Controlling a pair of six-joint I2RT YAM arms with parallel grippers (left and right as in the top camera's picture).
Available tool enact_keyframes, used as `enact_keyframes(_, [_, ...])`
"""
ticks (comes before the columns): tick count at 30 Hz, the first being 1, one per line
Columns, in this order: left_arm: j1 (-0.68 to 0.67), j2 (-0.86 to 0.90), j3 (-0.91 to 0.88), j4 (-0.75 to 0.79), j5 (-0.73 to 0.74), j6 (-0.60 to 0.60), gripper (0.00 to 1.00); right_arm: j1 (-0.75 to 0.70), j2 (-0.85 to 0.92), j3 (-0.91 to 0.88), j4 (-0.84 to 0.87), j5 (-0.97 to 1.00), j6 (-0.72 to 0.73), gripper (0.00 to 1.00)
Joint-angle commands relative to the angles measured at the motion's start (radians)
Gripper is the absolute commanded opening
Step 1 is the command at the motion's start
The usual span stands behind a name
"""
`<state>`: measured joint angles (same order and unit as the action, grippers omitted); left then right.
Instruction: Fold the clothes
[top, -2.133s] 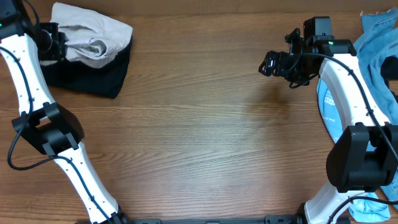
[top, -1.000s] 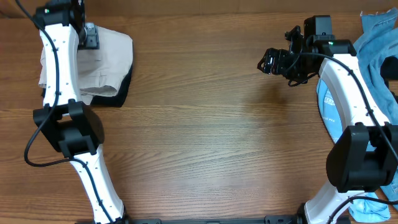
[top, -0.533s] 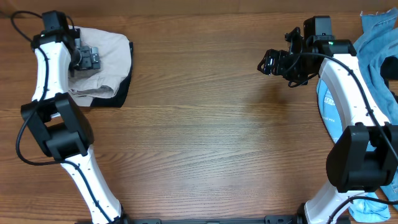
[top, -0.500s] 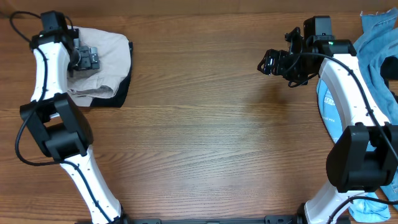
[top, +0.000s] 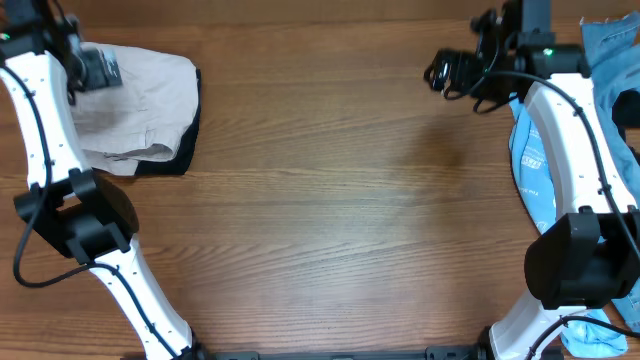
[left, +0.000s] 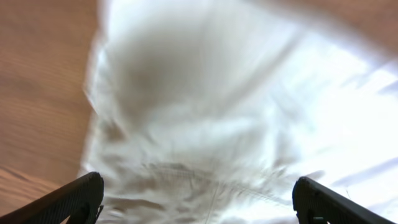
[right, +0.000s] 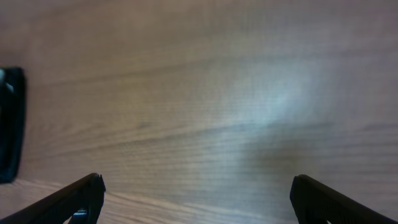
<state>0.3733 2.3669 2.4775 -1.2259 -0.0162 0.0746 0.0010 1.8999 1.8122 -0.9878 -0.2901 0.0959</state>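
table (top: 330, 200): brown wood, bare across the middle. blue clothes (top: 610, 60) piled at its right edge, not part of this job. shorts (top: 140, 105) lie at the far left corner as a compact pale bundle on top of a black garment (top: 172, 166), whose edge shows along the right and lower sides. folding looks done or nearly so (lower hem slightly uneven); only tidying may remain. left gripper (top: 98, 68) over the bundle's upper left edge, fingers spread, clamping nothing; wrist view blurred. right gripper (top: 442, 72) well apart from the shorts, over bare wood, fingers spread, empty.

Black garment (top: 187, 150) far left — blue garments (top: 612, 75) right
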Motion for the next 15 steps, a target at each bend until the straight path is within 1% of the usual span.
enact_keyframes(1, [-0.051, -0.013, 0.305, -0.127, 0.106, -0.047, 1.0, 0.003, -0.035, 0.2, -0.06, 0.044, -0.027, 1.0])
enact_keyframes(2, [-0.084, -0.013, 0.406, -0.201, 0.142, -0.03, 1.0, 0.003, -0.035, 0.264, -0.104, 0.054, -0.045, 1.0])
enact_keyframes(3, [-0.109, -0.013, 0.471, -0.246, 0.148, -0.029, 1.0, 0.006, -0.035, 0.325, -0.153, 0.054, -0.066, 1.0])
enact_keyframes(6, [-0.211, -0.013, 0.669, -0.383, 0.149, -0.031, 1.0, 0.006, -0.04, 0.526, -0.3, 0.026, -0.067, 1.0])
enact_keyframes(8, [-0.298, -0.074, 0.664, -0.405, 0.151, -0.044, 1.0, 0.006, -0.05, 0.658, -0.377, -0.019, -0.066, 1.0])
enact_keyframes(10, [-0.359, -0.109, 0.664, -0.41, 0.144, -0.045, 1.0, 0.006, -0.069, 0.738, -0.405, -0.018, -0.066, 1.0])
enact_keyframes(15, [-0.439, -0.114, 0.663, -0.42, 0.137, -0.045, 1.0, 0.006, -0.087, 0.756, -0.418, -0.026, -0.066, 1.0])
